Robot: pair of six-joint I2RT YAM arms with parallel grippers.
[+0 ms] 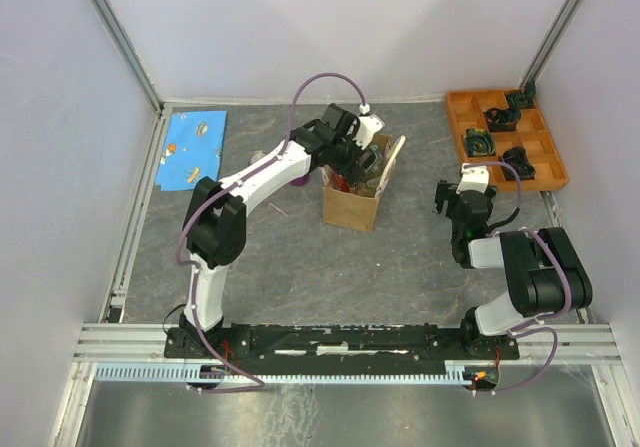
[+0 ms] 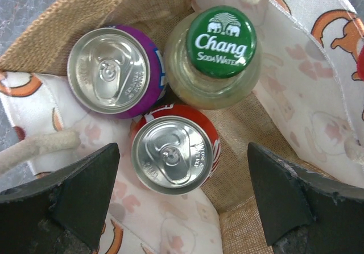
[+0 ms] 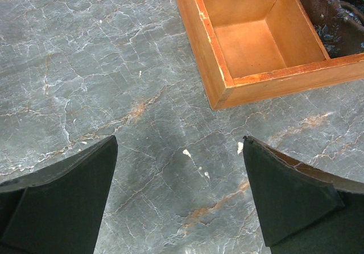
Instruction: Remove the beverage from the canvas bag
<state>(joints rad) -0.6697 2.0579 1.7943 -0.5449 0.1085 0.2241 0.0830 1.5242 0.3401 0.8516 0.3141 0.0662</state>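
The tan canvas bag (image 1: 352, 203) stands upright at the table's middle. In the left wrist view its burlap wall (image 2: 267, 134) surrounds a red can (image 2: 173, 154), a purple can (image 2: 114, 71) and a glass bottle with a green Chang soda-water cap (image 2: 222, 41). My left gripper (image 2: 182, 194) is open, hovering over the bag's mouth, its fingers (image 2: 85, 191) either side of the red can and above it. In the top view the left gripper (image 1: 345, 157) is over the bag. My right gripper (image 3: 179, 194) is open and empty above bare table; it shows at the right in the top view (image 1: 458, 207).
An orange compartment tray (image 1: 505, 137) with dark parts stands at the back right; its corner shows in the right wrist view (image 3: 227, 89). A blue patterned cloth (image 1: 192, 147) lies at the back left. A cream rope handle (image 2: 34, 150) hangs at the bag's left.
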